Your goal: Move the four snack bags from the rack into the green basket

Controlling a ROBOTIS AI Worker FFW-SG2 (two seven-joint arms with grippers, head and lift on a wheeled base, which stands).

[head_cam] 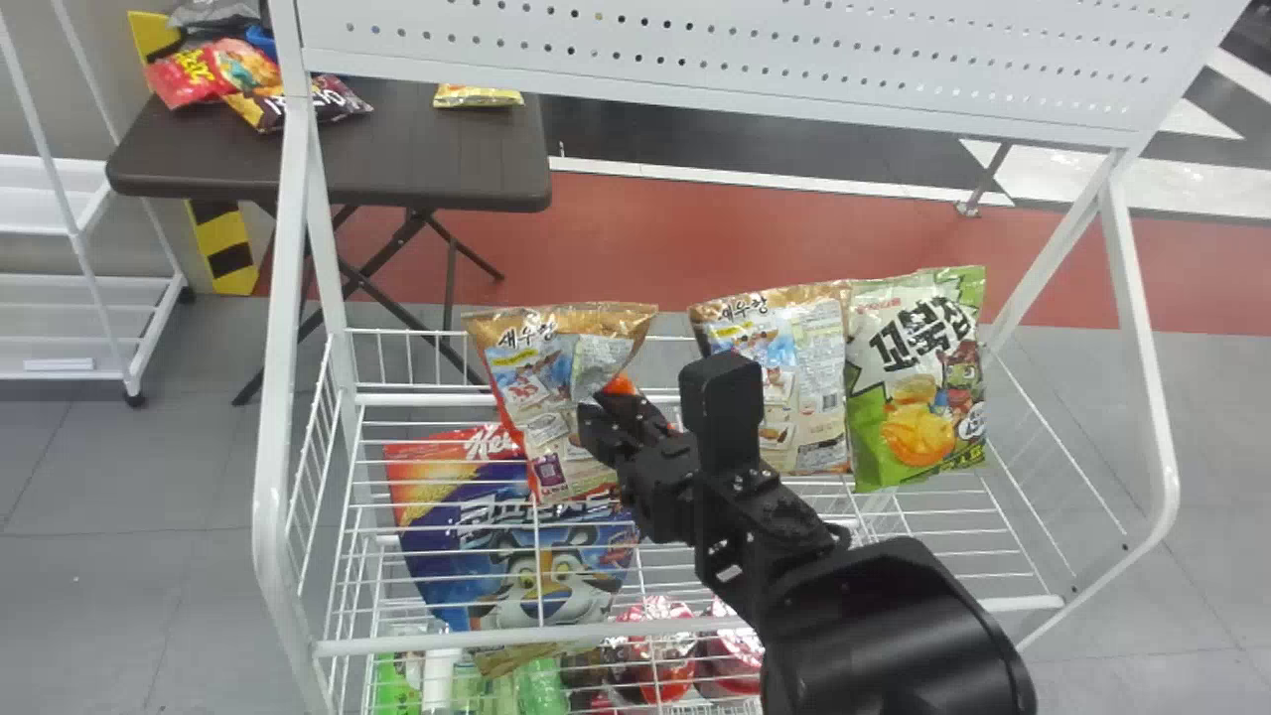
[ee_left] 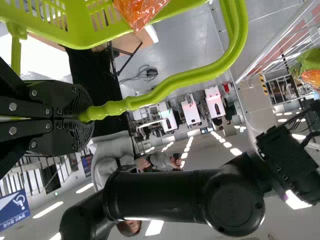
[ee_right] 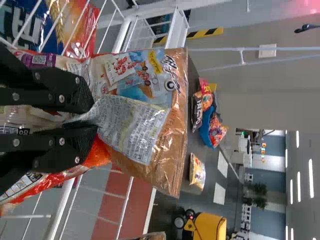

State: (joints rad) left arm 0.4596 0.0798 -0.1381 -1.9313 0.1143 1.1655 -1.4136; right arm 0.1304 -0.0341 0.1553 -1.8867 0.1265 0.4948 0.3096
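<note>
Gripping the left bag [head_cam: 506,372] is the step in hand: the right hand [ee_right: 90,119] is nearly closed, pinching its face at the rack [head_cam: 427,399]. Two more bags [head_cam: 804,377] stand to the right. The left hand [ee_left: 91,115], closed, holds the basket [ee_left: 85,30] by its handle [ee_left: 165,89]. Next calls for lifting clear of the wires, then carrying to the basket.

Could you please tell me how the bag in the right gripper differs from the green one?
The held bag is brown with red edging, the green bag green and white. The right gripper pinches the held bag, while nothing grips the green bag. The held bag is creased by the pinch; the green bag looks flatter. Both are printed snack bags.
</note>
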